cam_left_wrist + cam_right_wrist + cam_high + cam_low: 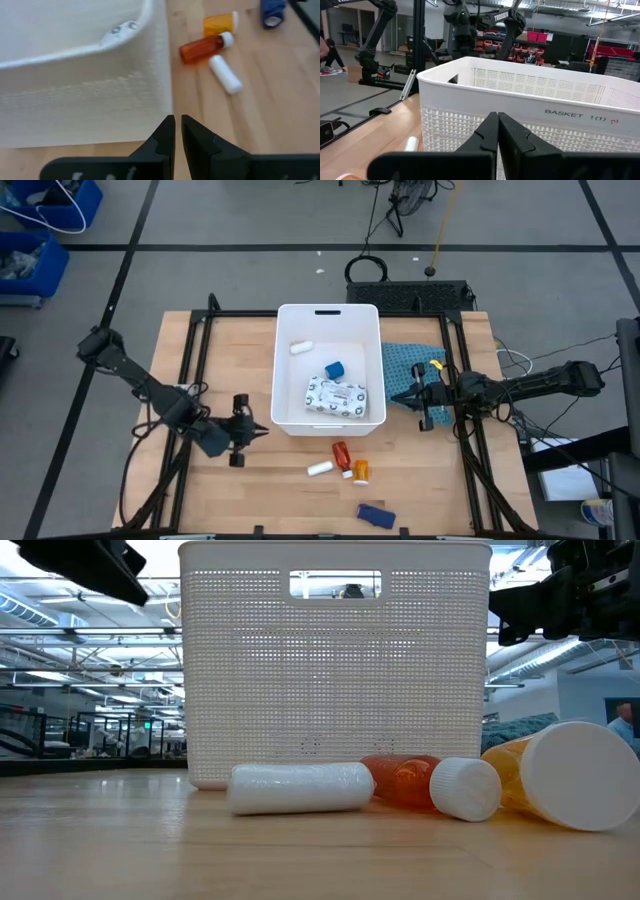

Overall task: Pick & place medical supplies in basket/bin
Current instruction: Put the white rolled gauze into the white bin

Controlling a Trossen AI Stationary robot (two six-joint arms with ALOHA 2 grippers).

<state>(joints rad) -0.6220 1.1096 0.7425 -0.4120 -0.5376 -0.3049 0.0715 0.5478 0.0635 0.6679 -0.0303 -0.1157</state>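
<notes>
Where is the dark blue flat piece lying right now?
In the high view the dark blue flat piece lies on the table near its front edge, outside the basket, just beyond the orange bottle.

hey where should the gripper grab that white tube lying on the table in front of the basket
Grab the white tube across its middle, coming straight down from above. It lies flat on the table, so the jaws can close across its narrow round body. The red bottle lies close at one end, so stay off that end.
</notes>
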